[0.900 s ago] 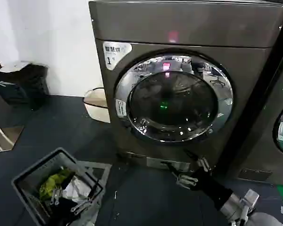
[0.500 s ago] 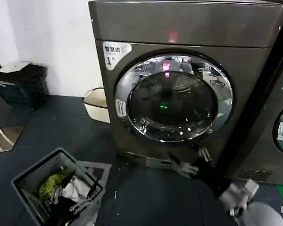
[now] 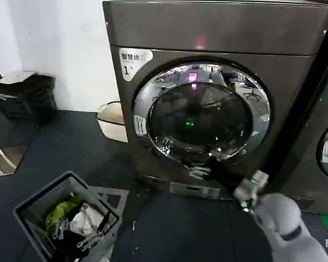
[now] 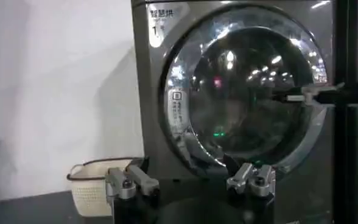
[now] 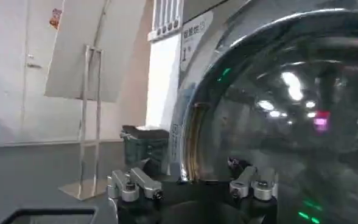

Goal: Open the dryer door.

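Note:
The dryer (image 3: 208,27) is a dark bronze-grey machine with a white "1" sticker and a small pink light. The dryer door (image 3: 202,117), chrome rim around dark glass, sits flush against the front. My right gripper (image 3: 199,170) is raised to the door's lower rim, fingers spread open with nothing between them. In the right wrist view, the right gripper (image 5: 191,176) is close to the rim of the door (image 5: 288,122). My left gripper (image 4: 188,176) hangs open farther back, facing the door (image 4: 246,91), and the right gripper (image 4: 294,96) shows against the glass.
A grey laundry basket (image 3: 65,218) with clothes stands on the floor at the front left. A white basket (image 3: 112,120) sits by the wall beside the dryer. A black bin (image 3: 27,95) is at the far left. The neighbouring machine (image 3: 322,153) stands on the right.
My right arm has risen from in front of the dryer's base up and leftward to the lower rim of the door. The door has not moved.

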Robot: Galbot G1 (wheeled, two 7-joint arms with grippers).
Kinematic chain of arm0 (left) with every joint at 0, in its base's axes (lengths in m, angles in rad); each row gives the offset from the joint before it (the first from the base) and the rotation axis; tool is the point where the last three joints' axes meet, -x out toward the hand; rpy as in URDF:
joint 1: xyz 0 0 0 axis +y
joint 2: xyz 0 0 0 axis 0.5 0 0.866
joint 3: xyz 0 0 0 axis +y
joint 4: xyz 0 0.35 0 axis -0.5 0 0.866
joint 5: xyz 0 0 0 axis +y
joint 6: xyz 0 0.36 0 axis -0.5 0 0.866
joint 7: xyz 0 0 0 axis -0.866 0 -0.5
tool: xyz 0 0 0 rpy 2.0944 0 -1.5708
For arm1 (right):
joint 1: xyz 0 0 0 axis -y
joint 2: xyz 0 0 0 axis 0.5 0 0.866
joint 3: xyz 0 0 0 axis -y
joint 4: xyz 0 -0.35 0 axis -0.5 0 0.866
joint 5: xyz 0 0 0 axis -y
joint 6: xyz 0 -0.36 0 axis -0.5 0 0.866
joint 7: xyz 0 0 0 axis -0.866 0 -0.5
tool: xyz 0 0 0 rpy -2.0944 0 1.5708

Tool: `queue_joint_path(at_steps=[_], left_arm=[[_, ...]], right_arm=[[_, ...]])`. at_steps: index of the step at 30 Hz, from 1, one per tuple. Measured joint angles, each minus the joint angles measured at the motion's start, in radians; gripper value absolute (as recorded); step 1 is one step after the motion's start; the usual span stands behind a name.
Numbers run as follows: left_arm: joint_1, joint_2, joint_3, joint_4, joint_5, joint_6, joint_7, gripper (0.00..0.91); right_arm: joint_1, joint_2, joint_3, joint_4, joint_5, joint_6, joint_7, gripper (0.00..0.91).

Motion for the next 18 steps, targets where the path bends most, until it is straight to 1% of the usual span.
queue_joint_path(at_steps=[8, 12, 18], left_arm=[[0.006, -0.016, 0.014, 0.003, 0.009, -0.002, 0.000, 0.907], [0.009, -0.015, 0.015, -0.006, 0.015, -0.002, 0.002, 0.907], [0.007, -0.011, 0.015, -0.015, 0.012, 0.000, 0.002, 0.907]], right_arm=[[0.119, 0.052, -0.100, -0.099, -0.010, -0.005, 0.045, 0.907], [0.143, 0.074, -0.110, -0.137, -0.037, -0.009, 0.061, 0.907], [0.178, 0.099, -0.141, -0.194, -0.040, -0.004, 0.067, 0.907]])
